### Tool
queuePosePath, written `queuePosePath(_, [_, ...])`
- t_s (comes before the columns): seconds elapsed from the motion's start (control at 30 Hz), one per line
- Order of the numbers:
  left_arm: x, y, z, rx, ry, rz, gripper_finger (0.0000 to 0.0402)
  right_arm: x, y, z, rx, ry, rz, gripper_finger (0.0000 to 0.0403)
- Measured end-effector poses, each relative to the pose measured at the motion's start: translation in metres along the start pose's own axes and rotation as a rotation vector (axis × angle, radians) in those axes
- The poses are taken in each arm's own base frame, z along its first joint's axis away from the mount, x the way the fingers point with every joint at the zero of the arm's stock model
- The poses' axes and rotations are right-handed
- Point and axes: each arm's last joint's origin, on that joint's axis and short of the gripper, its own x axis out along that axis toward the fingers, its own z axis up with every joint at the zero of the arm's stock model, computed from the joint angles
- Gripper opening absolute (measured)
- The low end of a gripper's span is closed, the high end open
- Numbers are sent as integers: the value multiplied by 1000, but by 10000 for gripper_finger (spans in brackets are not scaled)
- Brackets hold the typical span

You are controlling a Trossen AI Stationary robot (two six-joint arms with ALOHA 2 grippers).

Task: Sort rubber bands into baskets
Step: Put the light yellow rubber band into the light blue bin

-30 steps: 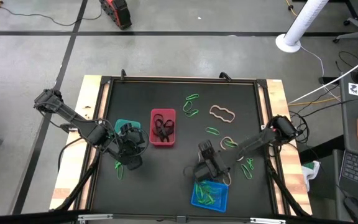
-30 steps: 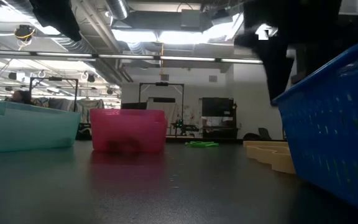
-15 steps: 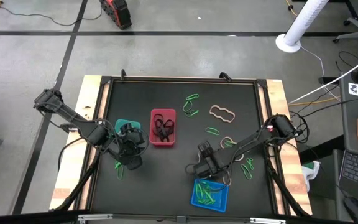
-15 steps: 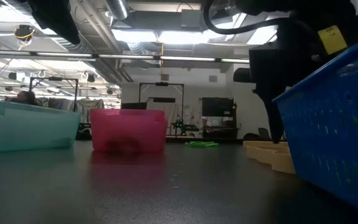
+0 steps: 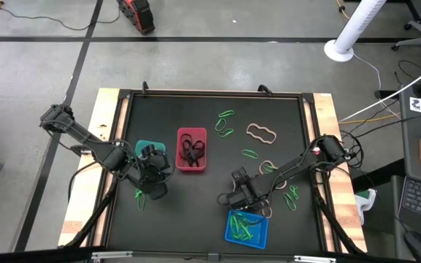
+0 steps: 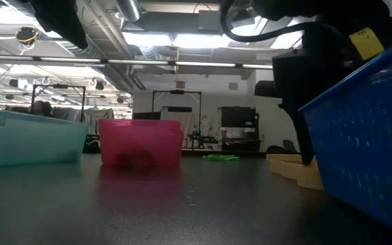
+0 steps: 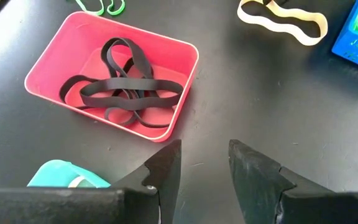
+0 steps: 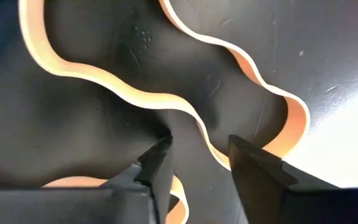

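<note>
My right gripper (image 5: 245,197) is open and low over the table at the far edge of the blue basket (image 5: 245,228), which holds green bands. Its fingers stand on either side of a strand of a wavy tan rubber band (image 8: 185,115) that lies flat on the table; whether they touch it I cannot tell. My left gripper (image 7: 201,165) is open and empty, beside the teal basket (image 5: 146,148) and near the red basket (image 7: 114,81), which holds black bands (image 7: 126,93). Loose green bands (image 5: 225,117) and tan bands (image 5: 262,133) lie on the mat.
More green bands lie by the right edge (image 5: 292,197) and near my left gripper (image 5: 141,197). Another tan band (image 5: 267,168) lies under my right arm. In the low view the blue basket (image 6: 366,136) stands close, with the tan band (image 6: 298,170) beside it.
My right gripper has gone down toward the table at the blue basket's far edge, onto the tan band. My left gripper has kept still.
</note>
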Motion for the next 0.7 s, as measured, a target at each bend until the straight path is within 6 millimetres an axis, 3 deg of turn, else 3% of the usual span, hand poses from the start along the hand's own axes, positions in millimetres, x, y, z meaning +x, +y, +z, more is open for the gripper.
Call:
queuePosePath(0.33, [0, 0, 0, -3, -2, -3, 131, 1, 1, 0, 1, -3, 26, 9])
queuePosePath(0.7, [0, -5, 4, -26, -40, -43, 131, -8, -3, 10, 102, -58, -7, 5])
